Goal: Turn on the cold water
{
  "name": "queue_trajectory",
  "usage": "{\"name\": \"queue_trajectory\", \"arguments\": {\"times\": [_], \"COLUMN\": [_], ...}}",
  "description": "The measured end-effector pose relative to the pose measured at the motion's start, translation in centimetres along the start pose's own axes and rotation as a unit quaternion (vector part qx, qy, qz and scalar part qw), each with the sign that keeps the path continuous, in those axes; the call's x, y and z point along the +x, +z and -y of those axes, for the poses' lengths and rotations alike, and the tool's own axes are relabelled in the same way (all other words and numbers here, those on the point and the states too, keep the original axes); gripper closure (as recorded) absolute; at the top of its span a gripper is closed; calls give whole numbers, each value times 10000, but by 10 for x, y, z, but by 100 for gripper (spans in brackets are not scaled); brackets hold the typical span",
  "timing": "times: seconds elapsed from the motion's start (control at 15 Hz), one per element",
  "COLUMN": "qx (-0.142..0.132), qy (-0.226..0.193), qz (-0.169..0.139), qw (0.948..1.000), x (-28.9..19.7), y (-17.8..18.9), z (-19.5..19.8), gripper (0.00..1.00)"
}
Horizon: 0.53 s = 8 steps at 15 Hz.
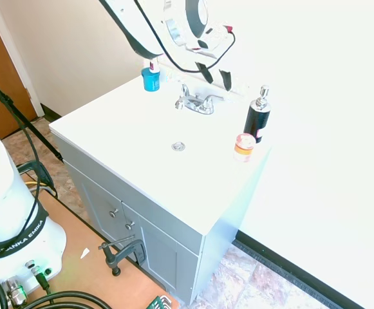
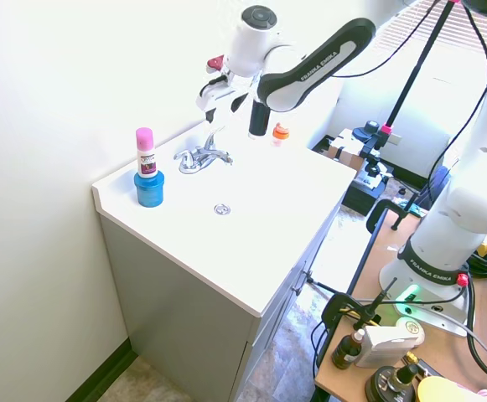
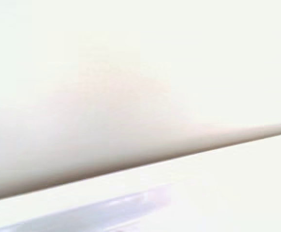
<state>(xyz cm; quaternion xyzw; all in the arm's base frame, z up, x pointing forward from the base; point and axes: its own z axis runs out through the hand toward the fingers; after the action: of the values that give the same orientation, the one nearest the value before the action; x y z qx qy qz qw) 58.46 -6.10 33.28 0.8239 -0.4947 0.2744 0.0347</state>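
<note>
The chrome faucet (image 1: 196, 102) stands at the far edge of the white vanity top (image 1: 109, 129), against the wall, with its short spout pointing toward the basin drain (image 1: 178, 147). Its two slim lever handles sit one on each side of the spout. No water runs from the spout.

The gripper (image 1: 214, 74) hangs above and just behind the faucet, close to the wall, and touches neither handle. Its two dark fingers (image 1: 204, 72) point downward and stand apart with a clear gap between them; nothing is held.

From the first exterior view, a black pump bottle (image 1: 257, 117) with a silver top stands to the right of the faucet at the far right corner of the top. A small jar with an orange band (image 1: 244, 147) stands just in front of it, nearer the edge.

To the left of the faucet, a blue cup (image 1: 150, 79) stands near the wall. In the second exterior view a pink-capped tube (image 2: 146, 152) stands upright in it.

The wrist view shows only a pale, blurred surface with a faint edge; nothing in it can be identified.

Below the top, grey cabinet doors (image 1: 119, 215) with small knobs are closed.
</note>
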Motion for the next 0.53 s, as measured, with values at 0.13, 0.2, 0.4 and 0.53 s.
{"name": "queue_trajectory", "arguments": {"times": [0.13,0.2,0.4,0.53], "qx": [-41,-68,-168,-264], "qy": [-10,-11,0,6], "qz": [-25,-33,-37,-39], "qw": [10000,10000,9999,9996], "x": [0,0,2,3], "y": [10,14,27,33], "z": [2,1,-1,-2], "gripper": [0,0,0,0]}}
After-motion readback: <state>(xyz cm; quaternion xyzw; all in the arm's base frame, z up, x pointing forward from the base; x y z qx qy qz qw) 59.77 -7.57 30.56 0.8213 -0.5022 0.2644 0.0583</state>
